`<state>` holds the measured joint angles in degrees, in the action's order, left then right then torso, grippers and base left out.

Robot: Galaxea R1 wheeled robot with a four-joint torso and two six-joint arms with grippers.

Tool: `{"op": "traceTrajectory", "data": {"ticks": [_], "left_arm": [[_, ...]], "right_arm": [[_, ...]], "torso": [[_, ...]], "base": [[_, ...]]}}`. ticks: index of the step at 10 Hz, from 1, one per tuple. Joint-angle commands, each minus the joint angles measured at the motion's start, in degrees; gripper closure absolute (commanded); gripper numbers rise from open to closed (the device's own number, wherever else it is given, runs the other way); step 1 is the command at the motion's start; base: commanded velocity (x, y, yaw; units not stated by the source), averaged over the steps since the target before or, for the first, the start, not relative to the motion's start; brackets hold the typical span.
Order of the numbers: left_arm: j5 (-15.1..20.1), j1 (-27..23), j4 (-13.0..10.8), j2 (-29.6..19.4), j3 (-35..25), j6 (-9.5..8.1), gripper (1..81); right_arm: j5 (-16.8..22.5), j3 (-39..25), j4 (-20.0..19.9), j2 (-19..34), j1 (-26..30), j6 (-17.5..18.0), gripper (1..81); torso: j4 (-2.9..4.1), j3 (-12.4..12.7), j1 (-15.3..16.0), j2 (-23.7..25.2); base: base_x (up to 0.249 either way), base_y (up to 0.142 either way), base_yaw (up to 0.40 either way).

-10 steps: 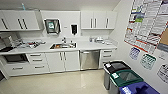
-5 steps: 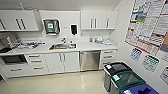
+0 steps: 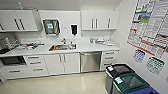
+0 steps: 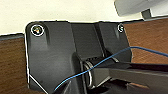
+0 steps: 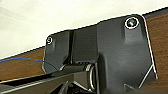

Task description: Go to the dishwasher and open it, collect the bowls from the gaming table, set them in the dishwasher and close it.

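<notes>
Kitchenette ahead, seen from head cam. Left end of counter [image 3: 82, 47]: dark appliance [image 3: 12, 60] built in underneath, clutter on top. Middle of counter: sink [image 3: 62, 47] with faucet, white cabinet doors [image 3: 61, 63] below. Just right of those doors: dishwasher [image 3: 90, 61], steel front, door shut, drawers [image 3: 109, 59] on its far side. Right wall: posters [image 3: 150, 25]. Bottom right corner of floor: bins [image 3: 125, 80], dark and green lids. Grippers: honestly can't tell, fingers not visible in either wrist cam.
</notes>
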<state>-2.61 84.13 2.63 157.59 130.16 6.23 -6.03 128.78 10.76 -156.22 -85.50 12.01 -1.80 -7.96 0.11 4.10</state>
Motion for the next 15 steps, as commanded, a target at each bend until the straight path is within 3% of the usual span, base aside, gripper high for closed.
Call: {"op": "traceTrajectory", "data": {"ticks": [1,15], "left_arm": [[3.3,-2.4,0.4,-0.9,-0.8,0.10,1.0],[3.3,-2.4,0.4,-0.8,-0.8,0.10,1.0]], "right_arm": [[2.8,-0.8,0.8,1.2,2.4,-0.1,1.0],[2.7,-0.8,0.8,1.2,2.3,-0.1,1.0]], "torso": [[0.00,0.0,0.0,0.0],[0.00,0.0,-0.1,0.0]], "base": [[0.108,0.077,0.000],[0.115,0.068,0.000]]}}
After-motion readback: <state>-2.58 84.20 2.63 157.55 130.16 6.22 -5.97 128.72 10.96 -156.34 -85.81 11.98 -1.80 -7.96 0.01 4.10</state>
